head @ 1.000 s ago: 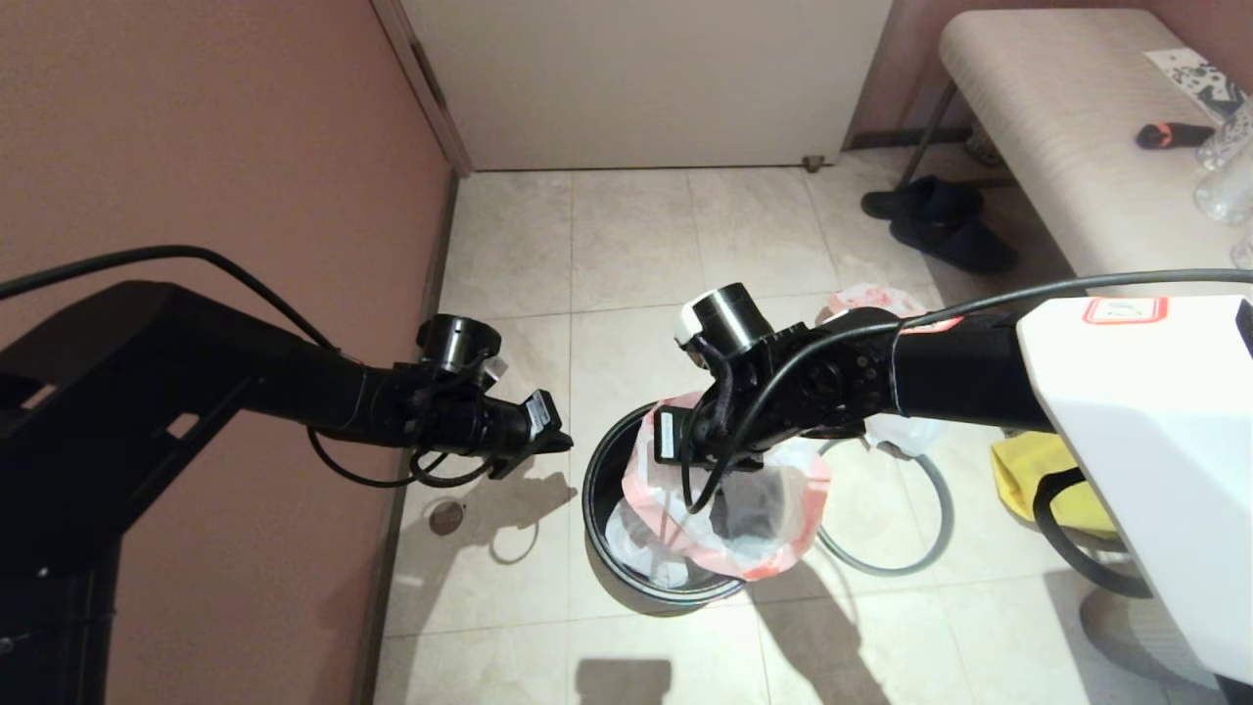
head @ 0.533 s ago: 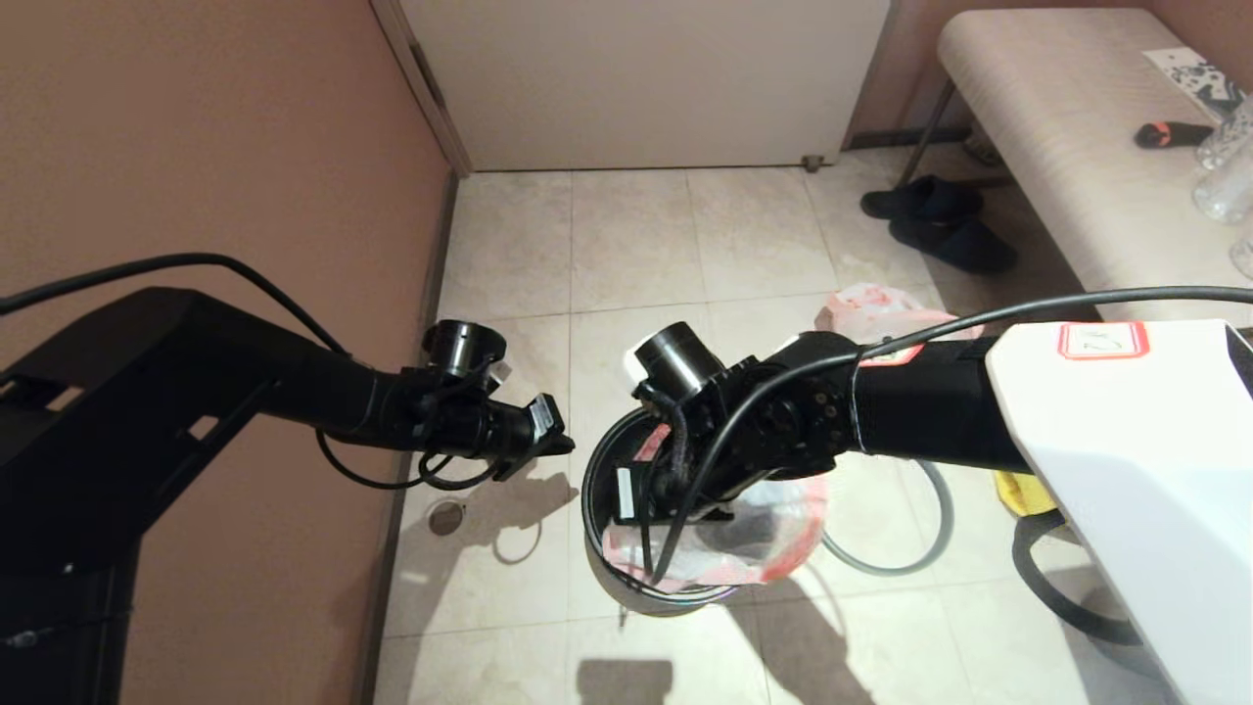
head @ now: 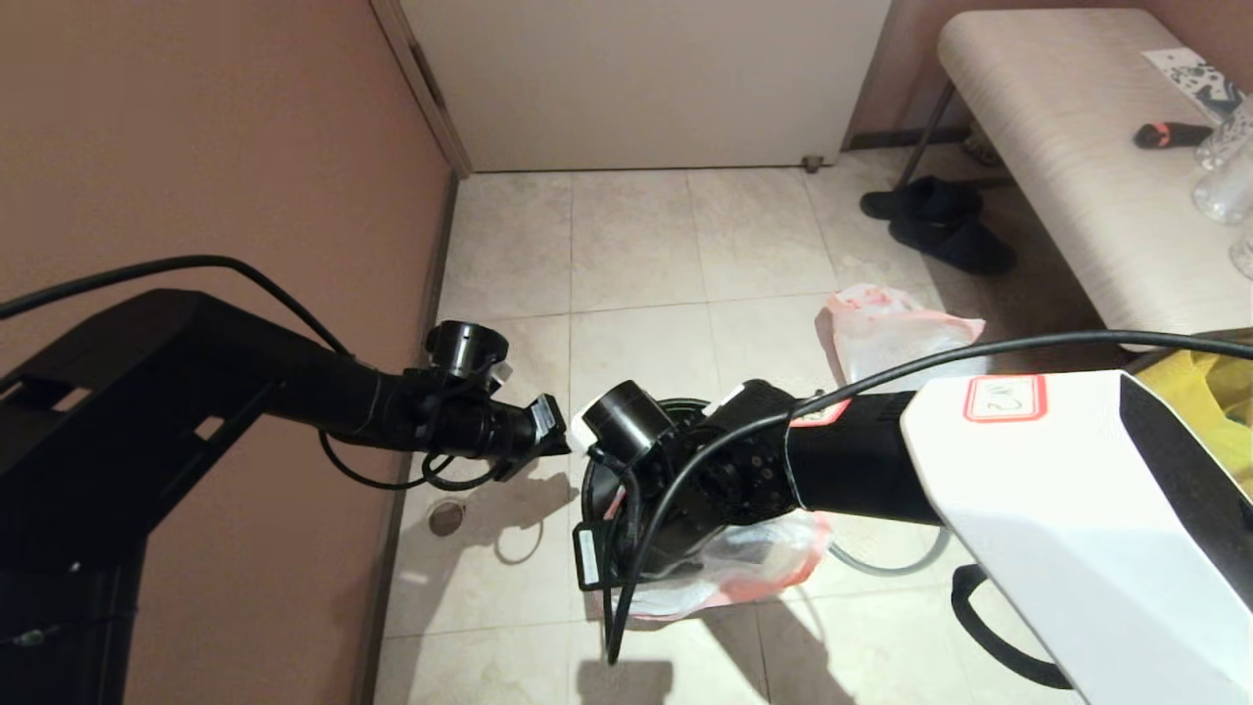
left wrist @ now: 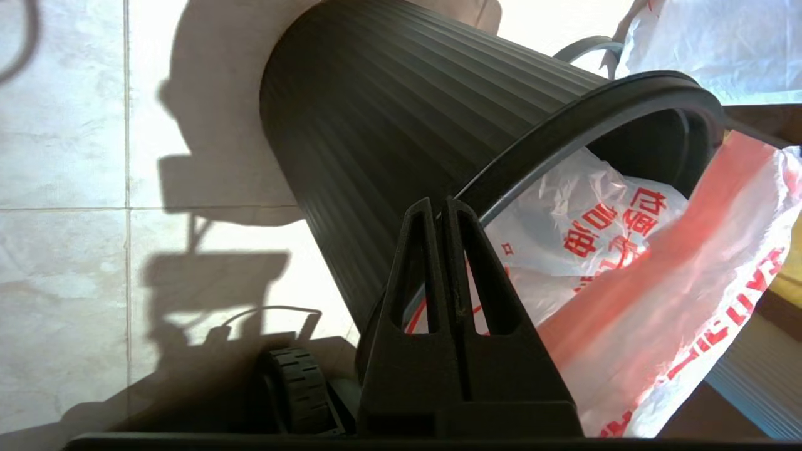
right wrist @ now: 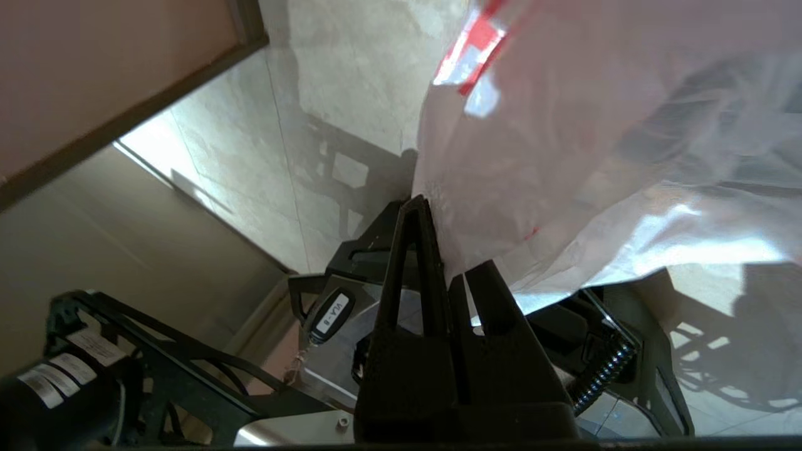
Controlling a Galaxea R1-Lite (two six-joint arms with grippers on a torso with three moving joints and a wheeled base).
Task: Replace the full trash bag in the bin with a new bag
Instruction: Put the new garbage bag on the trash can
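The black bin (head: pixel 588 490) stands on the tiled floor, mostly hidden under my right arm; its ribbed wall (left wrist: pixel 376 125) fills the left wrist view. The new bag (head: pixel 754 568), translucent white with a pink-red band, hangs across the bin's mouth and over its near rim. My right gripper (right wrist: pixel 442 250) is shut on the bag's edge (right wrist: pixel 595 125), low at the bin's near side. My left gripper (head: pixel 556 443) hovers shut, its tips (left wrist: pixel 443 203) right at the bin's left rim, with nothing seen between them. The grey hoop (head: pixel 886 566) lies on the floor right of the bin.
A lumpy pink-and-white bag (head: pixel 886 328) lies on the floor behind the bin. A yellow bag (head: pixel 1199 377) shows at the right, behind my right arm. A bench (head: pixel 1057 147) and black shoes (head: pixel 940 220) are at the back right. The wall (head: pixel 196 147) runs close on the left.
My right arm has swung left and toward me, pulling the bag's edge across the bin to its near rim. The left arm has stayed put.
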